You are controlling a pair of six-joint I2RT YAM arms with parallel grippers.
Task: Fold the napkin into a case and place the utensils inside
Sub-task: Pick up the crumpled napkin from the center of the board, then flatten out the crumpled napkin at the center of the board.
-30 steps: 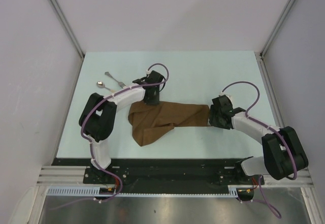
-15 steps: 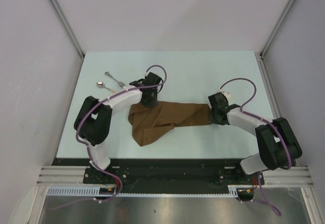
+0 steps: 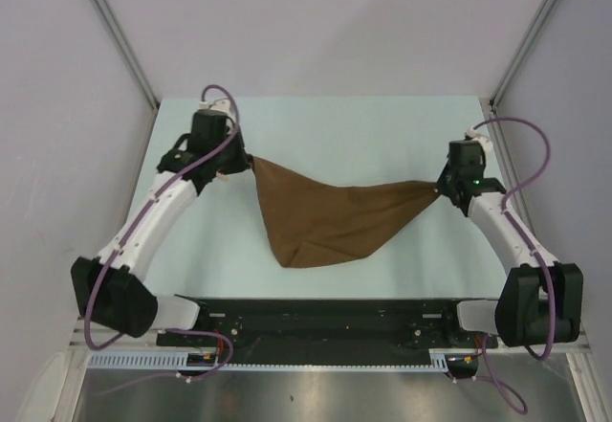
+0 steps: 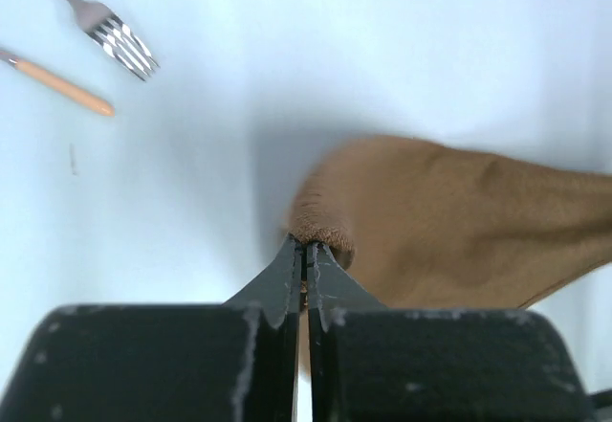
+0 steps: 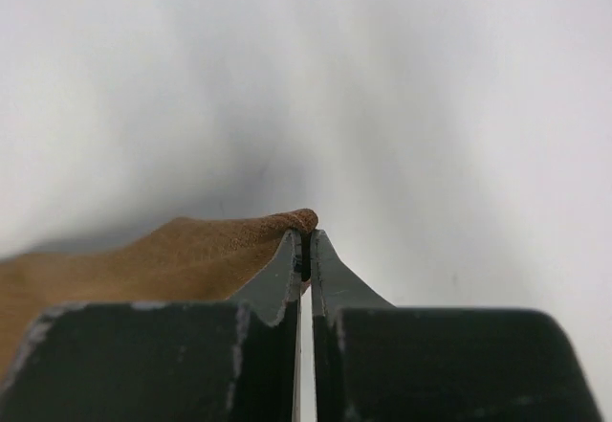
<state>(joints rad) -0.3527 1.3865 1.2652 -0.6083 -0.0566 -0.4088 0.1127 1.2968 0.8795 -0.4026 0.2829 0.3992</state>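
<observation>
The brown napkin (image 3: 325,216) hangs stretched between my two grippers, its lower part sagging to a point near the table's front edge. My left gripper (image 3: 251,160) is shut on the napkin's left corner (image 4: 320,231); the left wrist view shows its tips (image 4: 306,248) pinching the cloth (image 4: 449,221). My right gripper (image 3: 438,188) is shut on the right corner, its tips (image 5: 308,238) clamped on the cloth's edge (image 5: 143,259). The fork (image 4: 117,39) and the spoon's pale orange handle (image 4: 59,87) lie on the table in the left wrist view; my left arm hides them from above. No case is in view.
The pale table (image 3: 382,135) is walled by grey panels at the back and on both sides. A black rail (image 3: 325,312) with the arm bases runs along the near edge.
Both grippers have shut on the napkin's corners and pulled apart, the left toward the far left, the right toward the right. The crumpled cloth is now spread out between them.
</observation>
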